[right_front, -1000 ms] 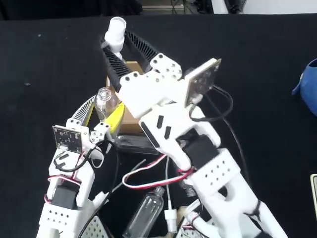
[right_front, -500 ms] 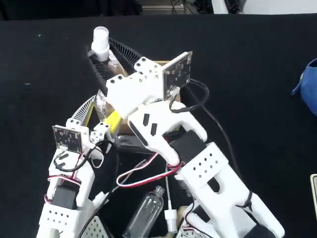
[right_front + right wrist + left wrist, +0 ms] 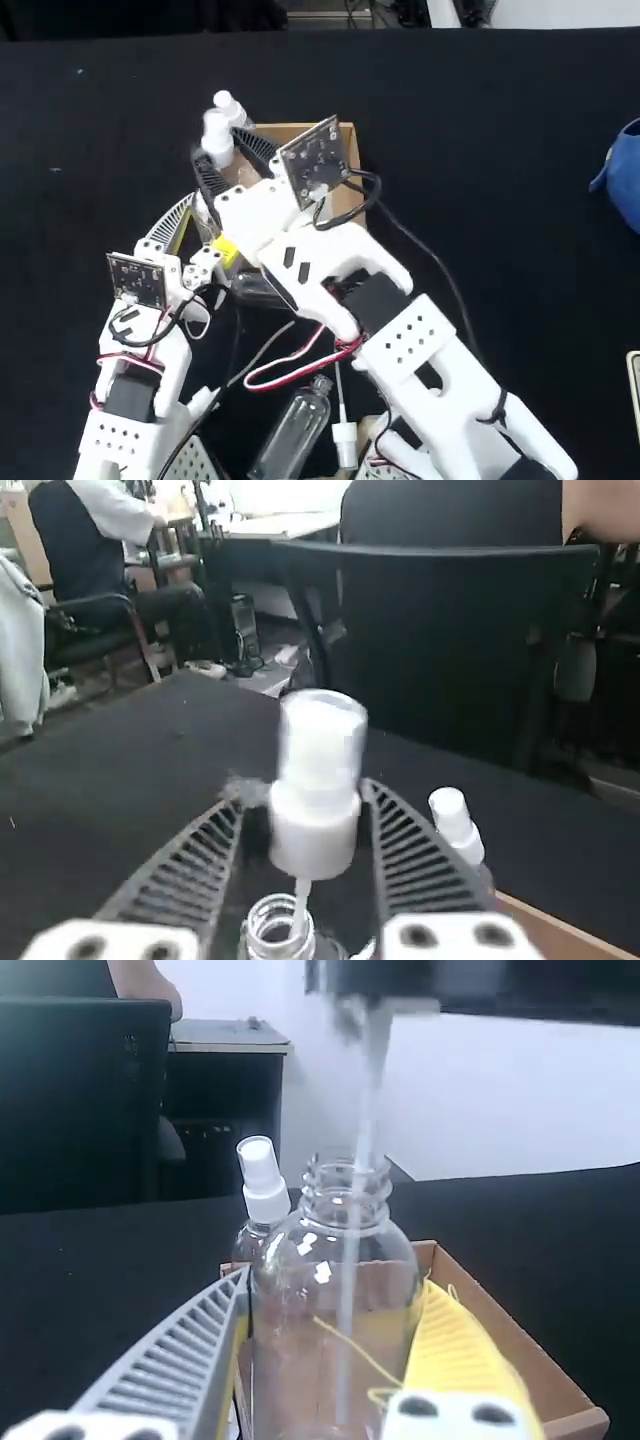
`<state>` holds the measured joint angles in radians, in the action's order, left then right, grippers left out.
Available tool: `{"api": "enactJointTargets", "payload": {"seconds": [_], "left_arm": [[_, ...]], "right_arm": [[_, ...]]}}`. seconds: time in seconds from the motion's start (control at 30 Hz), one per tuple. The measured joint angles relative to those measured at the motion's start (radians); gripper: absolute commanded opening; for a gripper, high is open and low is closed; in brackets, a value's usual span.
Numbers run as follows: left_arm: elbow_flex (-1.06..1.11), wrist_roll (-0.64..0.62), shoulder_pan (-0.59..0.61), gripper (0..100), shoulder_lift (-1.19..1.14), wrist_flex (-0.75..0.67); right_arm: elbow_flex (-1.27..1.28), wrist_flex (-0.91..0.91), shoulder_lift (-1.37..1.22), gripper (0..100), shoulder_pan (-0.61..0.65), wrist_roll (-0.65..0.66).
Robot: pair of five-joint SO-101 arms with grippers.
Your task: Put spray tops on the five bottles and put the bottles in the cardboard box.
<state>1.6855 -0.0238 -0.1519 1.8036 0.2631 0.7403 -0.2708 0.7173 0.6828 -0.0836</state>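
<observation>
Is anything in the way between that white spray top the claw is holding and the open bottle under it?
Nothing visible. The right claw holds the spray top straight above the bottle gripped by the left claw, and the top's thin tube already reaches down inside the bottle.

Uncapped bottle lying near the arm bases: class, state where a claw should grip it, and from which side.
Probably the middle of the uncapped bottle, from straight above, closing across its width: it lies on its side, and its straight clear wall offers parallel faces.
</observation>
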Motion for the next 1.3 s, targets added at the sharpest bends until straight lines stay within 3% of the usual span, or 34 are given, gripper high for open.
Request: {"api": "enactJointTargets", "payload": {"seconds": [0.3,0.47,0.67,0.83,1.0,1.3], "left_arm": [[0.000,0.000,0.003,3,0.000,0.000],[0.000,0.000,0.003,3,0.000,0.000],[0.000,0.000,0.003,3,0.000,0.000],[0.000,0.000,0.003,3,0.000,0.000],[0.000,0.000,0.003,3,0.000,0.000],[0.000,0.000,0.005,3,0.000,0.000]], "right_arm": [[0.000,-0.005,0.000,15.2,0.015,0.011],[-0.031,-0.110,0.117,15.2,0.009,0.011],[-0.207,-0.439,0.292,15.2,-0.164,0.011],[-0.219,-0.620,0.273,15.2,-0.351,0.011],[-0.146,-0.632,0.114,15.5,-0.491,0.011],[-0.021,-0.545,-0.135,15.8,-0.488,0.011]]}}
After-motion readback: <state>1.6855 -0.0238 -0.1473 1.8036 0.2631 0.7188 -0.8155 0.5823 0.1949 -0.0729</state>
